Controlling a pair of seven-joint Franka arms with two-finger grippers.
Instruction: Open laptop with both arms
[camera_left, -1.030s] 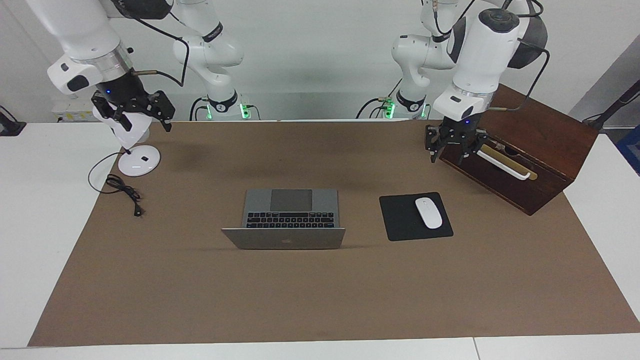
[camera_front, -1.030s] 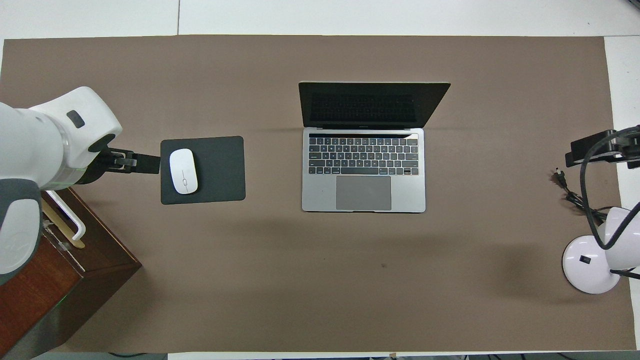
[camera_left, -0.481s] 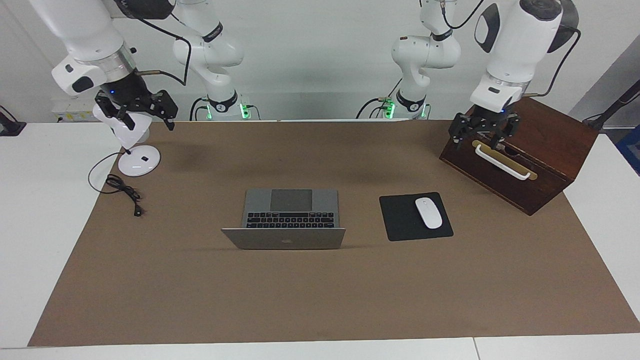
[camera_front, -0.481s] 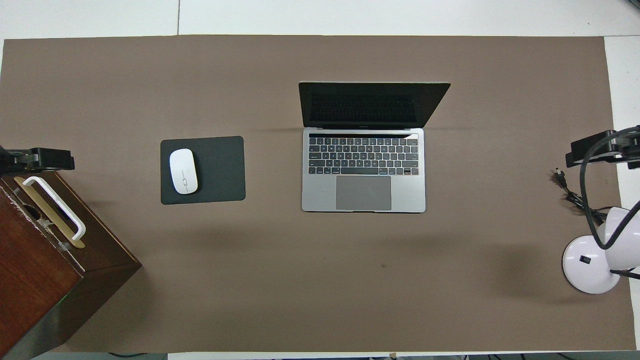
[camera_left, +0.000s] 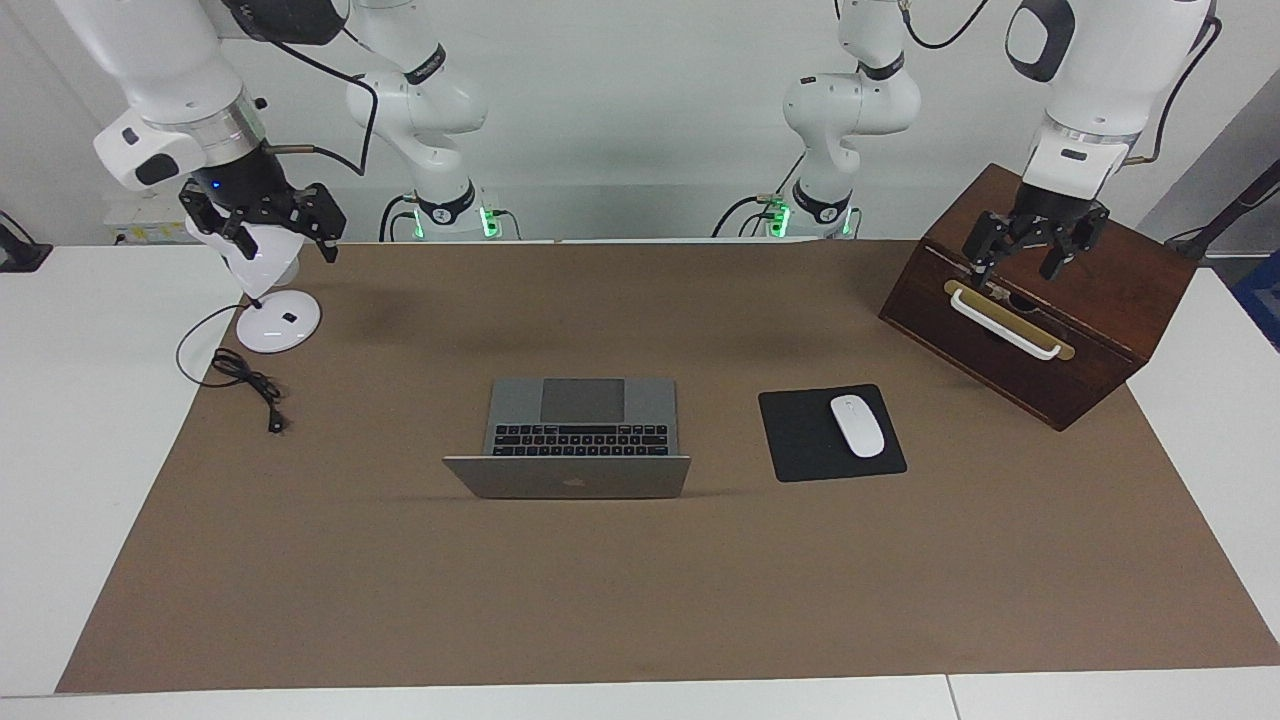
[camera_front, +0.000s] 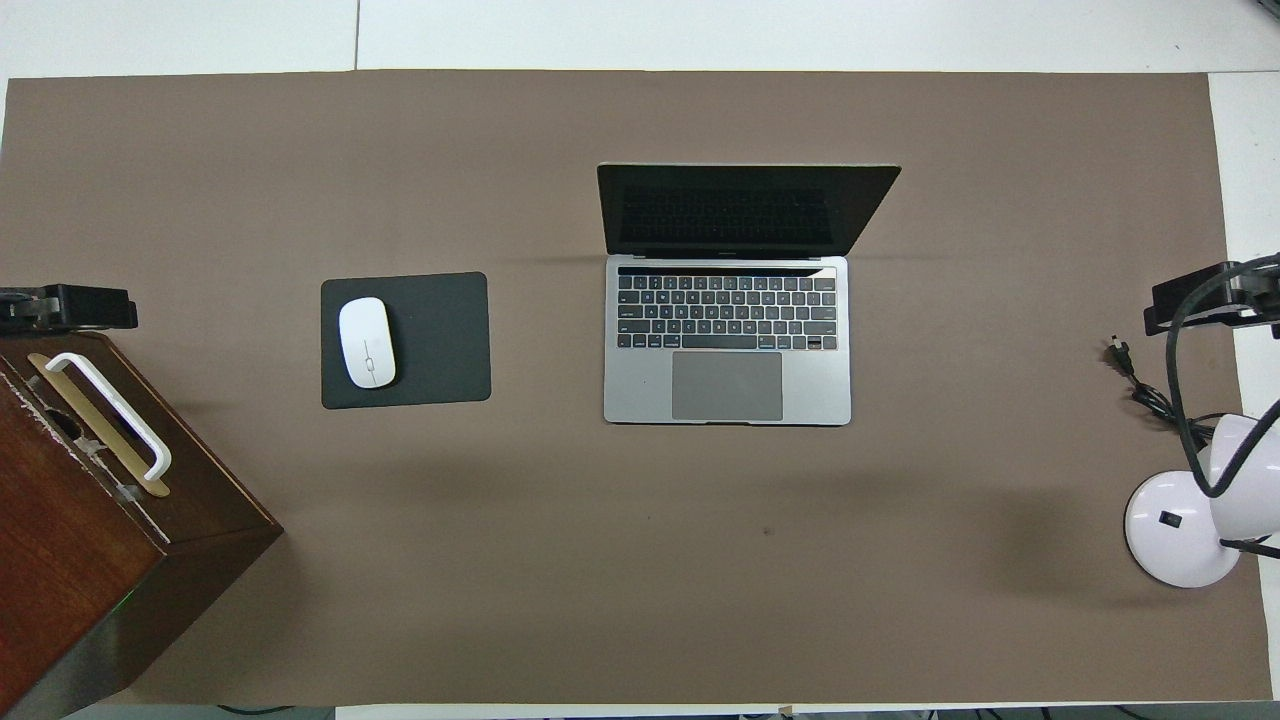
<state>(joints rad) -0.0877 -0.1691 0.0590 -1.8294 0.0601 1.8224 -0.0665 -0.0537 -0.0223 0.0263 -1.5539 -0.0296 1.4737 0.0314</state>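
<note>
Thin silver laptop (camera_left: 568, 440) sits mid-mat, lid already raised well past upright, black keyboard and grey trackpad exposed toward the robots. It has not shifted over the last second. Judged from this, the opening is done and the arms are clearing away.

Left gripper (camera_left: 1036, 248) has pulled back fast: a second ago it hung low just off the dark wooden box (camera_left: 1040, 300), now it is higher, over the box top above the white handle (camera_left: 1003, 321). Fingers spread, holding nothing. Right gripper (camera_left: 265, 222) hovers over the white desk lamp (camera_left: 270, 300) at the right arm's end, barely moved, fingers apart and empty.

Around: black mouse pad (camera_left: 830, 432) with white mouse (camera_left: 857, 425) beside the laptop, toward the left arm's end; black cable (camera_left: 245, 380) near the lamp base. Nothing stands close to the laptop; brown mat (camera_left: 640, 600) bare around it.
</note>
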